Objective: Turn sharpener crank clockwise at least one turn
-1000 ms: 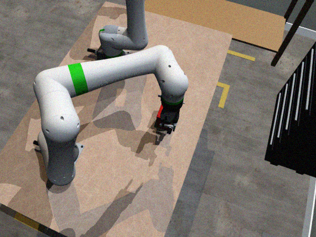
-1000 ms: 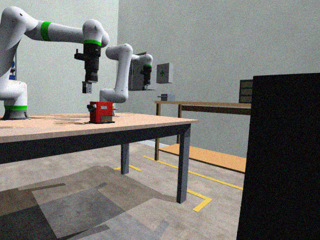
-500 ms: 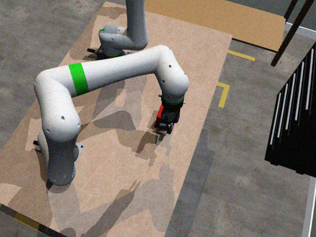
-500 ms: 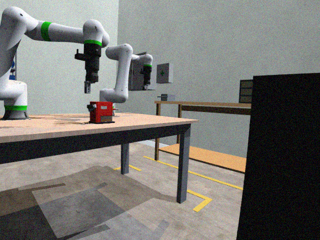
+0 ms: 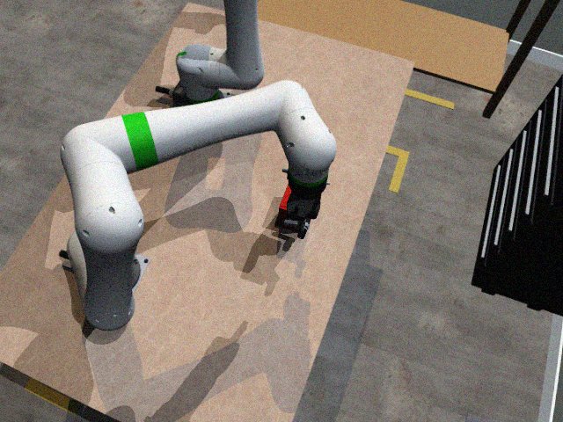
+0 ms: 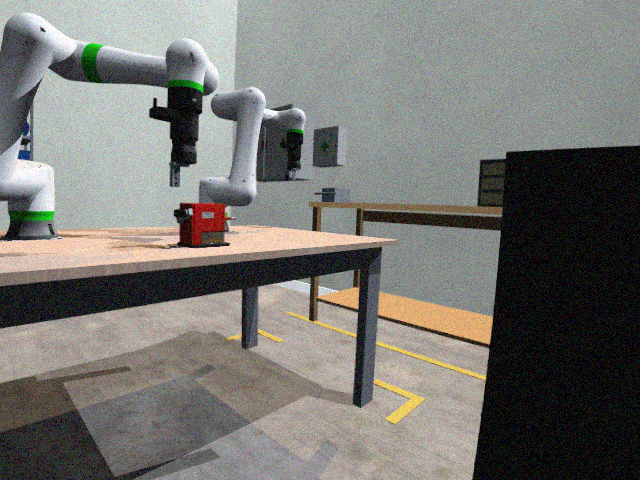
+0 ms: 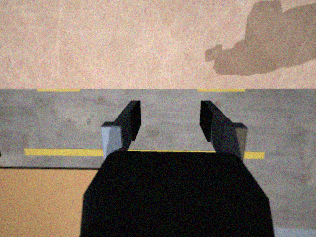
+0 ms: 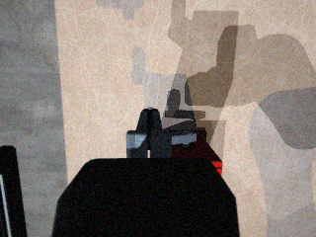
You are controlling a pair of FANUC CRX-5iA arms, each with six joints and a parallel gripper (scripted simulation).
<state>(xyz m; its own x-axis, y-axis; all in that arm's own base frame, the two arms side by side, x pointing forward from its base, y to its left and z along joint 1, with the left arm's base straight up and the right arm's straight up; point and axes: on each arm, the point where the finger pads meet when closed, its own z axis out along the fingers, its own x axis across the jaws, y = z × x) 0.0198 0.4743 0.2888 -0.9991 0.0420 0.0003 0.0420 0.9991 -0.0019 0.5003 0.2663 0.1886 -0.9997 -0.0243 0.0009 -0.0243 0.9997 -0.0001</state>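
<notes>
The biggest thing is the pale tabletop (image 5: pixel 354 86) (image 6: pixel 310 240) (image 7: pixel 99 44) (image 8: pixel 99 74); in the top view, the right arm (image 5: pixel 213 113) (image 6: pixel 134 64) rises from its 8 o'clock side and reaches over toward 3 o'clock; the left arm (image 5: pixel 240 40) (image 6: pixel 248 139) stands near its 12 o'clock end.

The red sharpener (image 5: pixel 285 200) (image 6: pixel 201 224) (image 8: pixel 199 148) sits upright on the tabletop; in the top view, it is toward 3 o'clock, near the long edge, and partly hidden under the wrist of the right arm.

The right claw (image 5: pixel 303 229) (image 6: pixel 175 178) (image 8: pixel 150 122) points downward, with its two fingers together and nothing held between them; in the exterior view, it hangs at 11 o'clock from the sharpener, higher and well apart from the body. The left claw (image 6: pixel 294 174) (image 7: pixel 170 113) has its fingers wide apart, and it is also empty; in the exterior view, it is at 2 o'clock from the sharpener.

The smallest is the dark crank (image 6: pixel 181 212); it is at the 10 o'clock side of the red body in the exterior view; its exact angle I cannot tell.

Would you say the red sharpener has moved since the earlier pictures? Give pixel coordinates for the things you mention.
No: in the exterior view, the red sharpener (image 5: pixel 285 200) (image 6: pixel 209 223) (image 8: pixel 201 150) keeps its place relative to the table's (image 5: pixel 354 86) (image 6: pixel 310 240) (image 7: pixel 123 44) (image 8: pixel 99 99) corner.
</notes>
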